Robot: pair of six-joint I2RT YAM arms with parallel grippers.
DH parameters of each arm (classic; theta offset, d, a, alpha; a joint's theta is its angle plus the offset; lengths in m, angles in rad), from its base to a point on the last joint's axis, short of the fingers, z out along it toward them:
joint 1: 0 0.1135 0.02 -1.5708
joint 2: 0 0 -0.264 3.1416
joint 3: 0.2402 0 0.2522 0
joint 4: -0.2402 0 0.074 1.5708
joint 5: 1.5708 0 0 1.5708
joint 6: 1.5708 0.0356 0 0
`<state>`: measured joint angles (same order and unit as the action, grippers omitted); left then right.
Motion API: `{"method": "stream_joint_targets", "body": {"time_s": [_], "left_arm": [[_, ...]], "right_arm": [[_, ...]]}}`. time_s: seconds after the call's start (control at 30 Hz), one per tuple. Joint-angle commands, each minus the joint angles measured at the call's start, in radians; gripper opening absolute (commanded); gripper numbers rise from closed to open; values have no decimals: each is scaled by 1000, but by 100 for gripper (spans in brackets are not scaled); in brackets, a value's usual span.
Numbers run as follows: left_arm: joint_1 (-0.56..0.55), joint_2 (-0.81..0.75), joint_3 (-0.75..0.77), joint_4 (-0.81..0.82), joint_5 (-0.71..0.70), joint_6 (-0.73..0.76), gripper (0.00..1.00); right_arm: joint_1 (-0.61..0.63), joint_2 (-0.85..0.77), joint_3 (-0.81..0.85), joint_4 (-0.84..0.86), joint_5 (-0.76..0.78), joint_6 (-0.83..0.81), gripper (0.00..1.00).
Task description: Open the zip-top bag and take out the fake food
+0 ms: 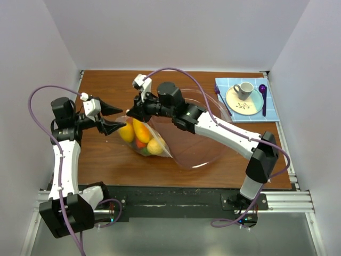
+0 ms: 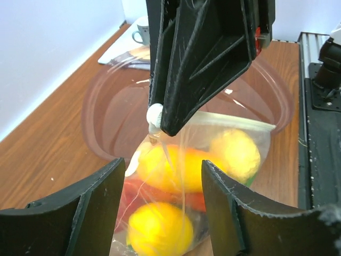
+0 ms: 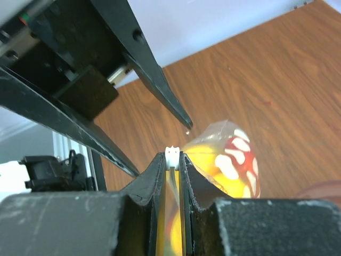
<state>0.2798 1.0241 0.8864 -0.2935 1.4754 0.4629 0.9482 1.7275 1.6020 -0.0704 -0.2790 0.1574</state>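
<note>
The zip-top bag [image 1: 154, 152] lies left of centre on the table, and my right gripper lifts its top edge. Inside it is the fake food [image 1: 140, 132]: yellow and orange rounded pieces and something red. My right gripper [image 1: 131, 114] is shut on the bag's white zip slider [image 3: 171, 155]. It also shows in the left wrist view [image 2: 161, 121]. My left gripper [image 1: 116, 118] is open, just left of the bag, with a finger either side of the bag's raised edge and not touching it. In the left wrist view [image 2: 162, 166] the food [image 2: 160, 229] shows between the open fingers.
A large pink-tinted transparent bowl [image 1: 205, 156] sits just right of the bag, under my right arm. A blue mat [image 1: 272, 109] at the back right holds a plate, a cup [image 1: 244, 89] and a purple spoon [image 1: 262, 96]. White walls close in three sides.
</note>
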Motion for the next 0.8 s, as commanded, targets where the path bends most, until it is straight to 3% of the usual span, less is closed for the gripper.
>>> {"method": "stream_joint_targets", "body": {"time_s": [0.0, 0.13, 0.4, 0.57, 0.77], "left_arm": [[-4, 36, 77, -71, 227, 74, 64], [-14, 80, 149, -222, 227, 201, 62], [-53, 76, 109, -216, 227, 206, 58], [-57, 57, 78, -108, 227, 119, 54], [-56, 62, 80, -49, 227, 53, 35]], "right_arm": [[3, 17, 67, 4, -42, 24, 0], [4, 20, 59, 17, -52, 36, 0], [12, 47, 110, 5, -72, 54, 0], [15, 53, 157, -11, -83, 56, 0], [15, 50, 170, -26, -75, 48, 0]]}}
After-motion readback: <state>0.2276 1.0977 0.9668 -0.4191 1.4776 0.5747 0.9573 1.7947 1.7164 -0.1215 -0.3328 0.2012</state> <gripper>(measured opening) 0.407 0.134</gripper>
